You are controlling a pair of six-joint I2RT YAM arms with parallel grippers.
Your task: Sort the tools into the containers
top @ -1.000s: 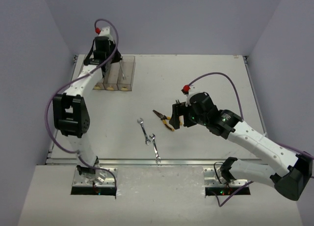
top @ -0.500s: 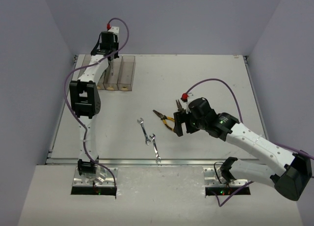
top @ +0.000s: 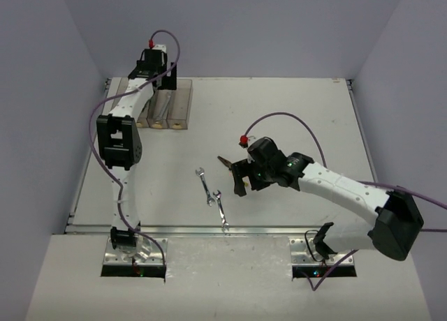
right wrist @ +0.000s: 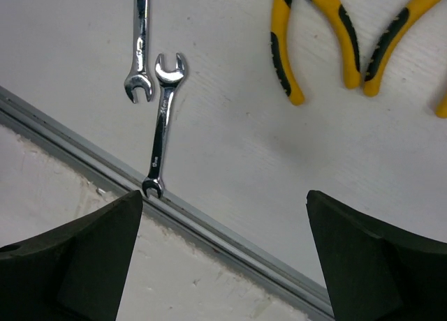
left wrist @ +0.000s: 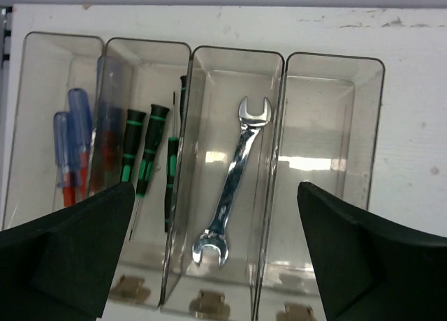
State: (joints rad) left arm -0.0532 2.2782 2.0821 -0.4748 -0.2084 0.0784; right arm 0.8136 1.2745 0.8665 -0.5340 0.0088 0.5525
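Between the left gripper's (left wrist: 215, 194) widely spread fingers we find nothing held; its jaws hang above the containers (left wrist: 285, 112), four smoky bins in a row at the far left corner of the worktop (top: 293, 112). Directly under the gap a silver wrench (left wrist: 234, 181) lies lengthwise in the bin third from the left in the wrist view. Black-and-green screwdrivers (left wrist: 143, 153) lie in the second bin, and blue-handled screwdrivers (left wrist: 70, 146) in the first. Over the middle of the worktop we see the right gripper (right wrist: 225, 195) with its jaws parted just as wide and gripping nothing. Below it, on the bare surface, one small wrench (right wrist: 163, 125) lies with its lower end at the metal strip (right wrist: 230, 248) along the near edge. A second wrench (right wrist: 140, 49) lies just beside the first one's upper head. Yellow-and-black pliers (right wrist: 328, 35) lie near them, farther from that edge, partly hidden under the right wrist in the overhead view.
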